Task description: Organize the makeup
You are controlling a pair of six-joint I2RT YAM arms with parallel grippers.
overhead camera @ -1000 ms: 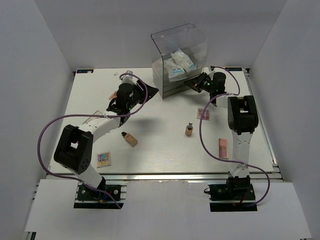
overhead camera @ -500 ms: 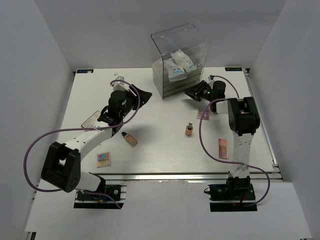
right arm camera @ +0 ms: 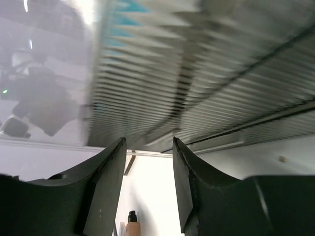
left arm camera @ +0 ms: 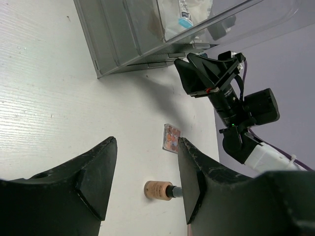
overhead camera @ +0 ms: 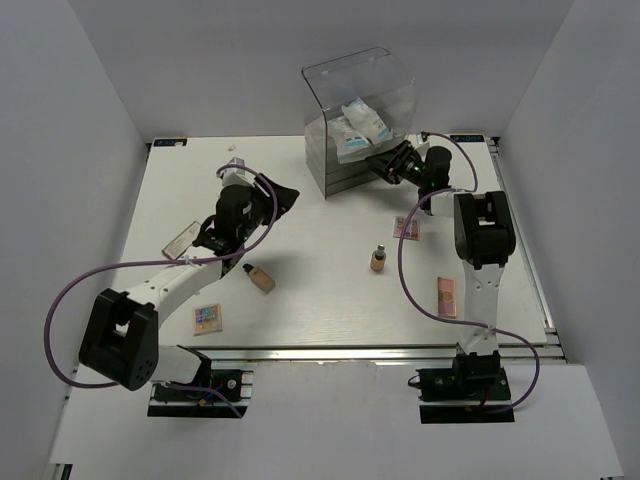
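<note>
At the far edge of the desk (overhead camera: 320, 255), my open, empty right end effector (overhead camera: 380, 166) crowded the acrylic box (overhead camera: 352, 92); I feared shoving it.

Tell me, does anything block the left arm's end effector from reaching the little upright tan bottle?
Nothing visible does. Only bare table lies between the open left end effector and the tan bottle. The pink palette lies farther off, beyond the bottle.
</note>
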